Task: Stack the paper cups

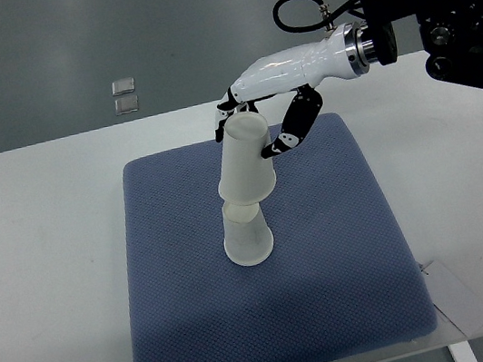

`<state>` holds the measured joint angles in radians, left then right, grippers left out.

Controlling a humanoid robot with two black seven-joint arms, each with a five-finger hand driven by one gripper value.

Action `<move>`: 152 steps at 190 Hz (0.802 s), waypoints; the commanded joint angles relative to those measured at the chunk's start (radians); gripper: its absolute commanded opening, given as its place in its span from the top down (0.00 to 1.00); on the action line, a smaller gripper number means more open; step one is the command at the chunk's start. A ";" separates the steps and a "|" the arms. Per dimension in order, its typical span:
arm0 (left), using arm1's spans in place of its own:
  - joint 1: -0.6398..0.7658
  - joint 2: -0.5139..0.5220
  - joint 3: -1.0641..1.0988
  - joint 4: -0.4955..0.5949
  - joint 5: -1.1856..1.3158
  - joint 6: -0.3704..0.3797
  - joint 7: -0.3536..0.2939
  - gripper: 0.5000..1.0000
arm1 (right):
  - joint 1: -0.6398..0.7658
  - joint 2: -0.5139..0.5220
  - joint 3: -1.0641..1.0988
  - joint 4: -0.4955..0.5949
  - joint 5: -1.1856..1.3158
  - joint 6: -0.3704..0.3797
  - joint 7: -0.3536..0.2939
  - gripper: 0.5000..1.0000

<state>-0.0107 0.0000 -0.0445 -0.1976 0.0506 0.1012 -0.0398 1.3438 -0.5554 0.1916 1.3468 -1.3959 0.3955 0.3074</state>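
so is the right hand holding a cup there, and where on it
Yes, the right hand grips the upper paper cup near its top end, tilted over the lower cup.

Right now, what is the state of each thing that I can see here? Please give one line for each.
Upper paper cup: upside down, tilted, held above the lower cup.
Lower paper cup: upside down, standing on the mat.
Right hand: fingers around the upper cup's top end.
Blue mat: flat on the white table.
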 commanded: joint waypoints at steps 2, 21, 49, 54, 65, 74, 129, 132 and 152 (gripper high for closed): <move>0.000 0.000 0.000 0.000 0.000 0.000 0.000 0.00 | 0.000 0.019 0.000 0.002 0.000 0.000 -0.004 0.91; 0.000 0.000 0.000 0.000 0.000 0.000 0.000 0.00 | -0.002 0.038 -0.001 0.002 0.000 -0.004 -0.011 0.91; 0.000 0.000 0.000 0.000 0.000 0.000 0.000 0.00 | -0.008 0.063 -0.001 0.002 -0.003 -0.010 -0.022 0.91; 0.000 0.000 0.000 0.000 0.000 0.000 0.000 0.00 | -0.009 0.066 -0.001 0.002 -0.006 -0.012 -0.022 0.91; 0.000 0.000 0.000 0.000 0.000 0.000 0.000 0.00 | -0.012 0.069 -0.003 0.002 -0.009 -0.014 -0.025 0.91; 0.000 0.000 0.000 0.000 0.000 0.000 0.000 0.00 | -0.020 0.069 -0.003 0.002 -0.012 -0.014 -0.025 0.91; 0.000 0.000 0.000 0.000 0.000 0.000 0.000 0.00 | -0.031 0.066 -0.009 0.000 -0.031 -0.010 -0.025 0.88; 0.000 0.000 0.000 0.000 0.000 0.000 0.000 0.00 | -0.031 0.066 -0.009 0.002 -0.031 -0.010 -0.025 0.88; 0.000 0.000 0.000 0.000 0.000 0.000 0.000 0.00 | -0.031 0.063 -0.011 0.000 -0.032 -0.010 -0.025 0.88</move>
<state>-0.0107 0.0000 -0.0445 -0.1978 0.0506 0.1012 -0.0397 1.3121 -0.4891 0.1823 1.3477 -1.4250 0.3848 0.2822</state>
